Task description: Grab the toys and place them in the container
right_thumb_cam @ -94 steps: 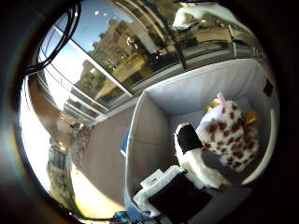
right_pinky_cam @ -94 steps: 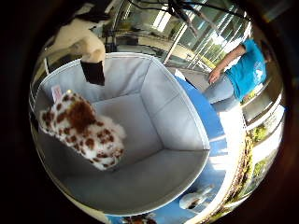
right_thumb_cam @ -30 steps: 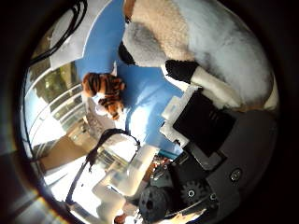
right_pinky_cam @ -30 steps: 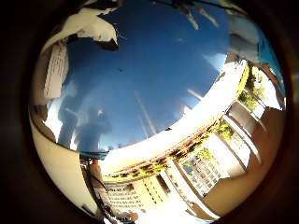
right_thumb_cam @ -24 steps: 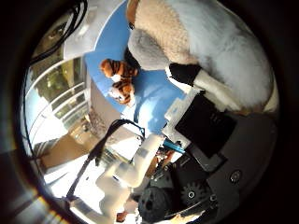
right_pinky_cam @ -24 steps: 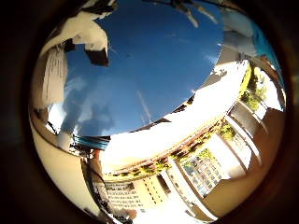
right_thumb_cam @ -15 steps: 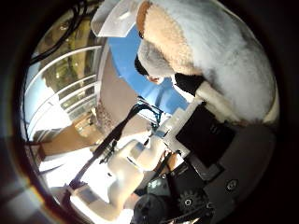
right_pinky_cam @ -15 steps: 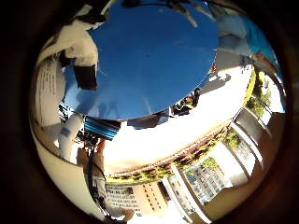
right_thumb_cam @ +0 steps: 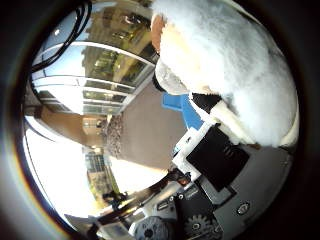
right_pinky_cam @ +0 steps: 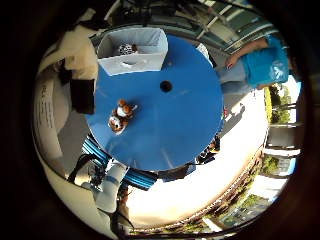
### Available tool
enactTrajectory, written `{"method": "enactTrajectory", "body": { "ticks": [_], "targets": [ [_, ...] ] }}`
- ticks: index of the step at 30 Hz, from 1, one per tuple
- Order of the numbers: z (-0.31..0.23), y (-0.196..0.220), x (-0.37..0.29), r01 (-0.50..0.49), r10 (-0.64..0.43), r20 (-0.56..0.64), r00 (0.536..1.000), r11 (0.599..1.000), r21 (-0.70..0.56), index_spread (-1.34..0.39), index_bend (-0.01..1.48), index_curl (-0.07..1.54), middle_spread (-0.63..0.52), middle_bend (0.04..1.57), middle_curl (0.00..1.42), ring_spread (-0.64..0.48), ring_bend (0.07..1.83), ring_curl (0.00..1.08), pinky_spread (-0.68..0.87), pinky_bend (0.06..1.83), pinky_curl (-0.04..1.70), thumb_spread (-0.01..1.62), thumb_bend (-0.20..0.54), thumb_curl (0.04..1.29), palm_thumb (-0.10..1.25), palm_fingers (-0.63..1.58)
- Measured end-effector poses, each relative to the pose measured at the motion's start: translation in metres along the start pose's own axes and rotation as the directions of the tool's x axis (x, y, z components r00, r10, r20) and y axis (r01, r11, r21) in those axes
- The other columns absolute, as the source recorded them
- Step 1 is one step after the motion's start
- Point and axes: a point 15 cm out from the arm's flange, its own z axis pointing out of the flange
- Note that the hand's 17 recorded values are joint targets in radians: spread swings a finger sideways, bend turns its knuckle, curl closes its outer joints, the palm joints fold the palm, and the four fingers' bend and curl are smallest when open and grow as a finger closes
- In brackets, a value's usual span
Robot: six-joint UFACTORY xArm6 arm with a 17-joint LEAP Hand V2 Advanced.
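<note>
A large white and tan plush toy [right_thumb_cam: 235, 70] fills the thumb-side view, pressed against the palm with the robot hand [right_thumb_cam: 220, 150] curled round it, lifted clear for carrying. Far below, a small orange striped plush toy [right_pinky_cam: 121, 116] lies near the round blue counter [right_pinky_cam: 175, 125] edge. The white fabric container [right_pinky_cam: 134, 50] stands at the opposite edge, a spotted toy inside.

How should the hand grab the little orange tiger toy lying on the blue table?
Probably best from straight above, fingers closing round its soft middle. The small orange and white striped plush tiger lies flat on the round blue table, apart from the white fabric container, with bare table all round it. The hand already holds a white and tan plush toy, so that goes first.
</note>
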Motion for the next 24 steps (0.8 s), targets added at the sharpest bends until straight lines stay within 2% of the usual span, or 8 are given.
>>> {"method": "enactTrajectory", "body": {
  "ticks": [7,13,19,24],
  "targets": [
    [0.021,-0.093,-0.024,-0.017,0.023,-0.028,0.999,0.978,0.206,-0.83,0.66,1.32,-0.19,1.32,1.05,-0.12,1.55,0.8,0.13,1.64,0.84,1.07,-0.014,0.85,0.97,0.79],
    [0.109,-0.171,-0.007,-0.046,0.057,-0.032,0.998,0.96,0.275,-0.82,0.66,1.37,-0.18,1.32,1.04,-0.12,1.55,0.8,0.13,1.63,0.85,1.05,-0.02,0.88,0.93,0.81],
    [0.201,-0.213,0.031,-0.066,0.092,-0.07,0.993,0.95,0.304,-0.82,0.65,1.4,-0.18,1.33,1.04,-0.11,1.54,0.8,0.13,1.62,0.85,1.03,-0.02,0.89,0.9,0.81],
    [0.24,-0.225,0.05,-0.073,0.109,-0.098,0.989,0.945,0.318,-0.81,0.65,1.42,-0.17,1.33,1.03,-0.11,1.53,0.8,0.12,1.58,0.86,1.02,-0.052,0.89,0.81,0.8]
  ]
}}
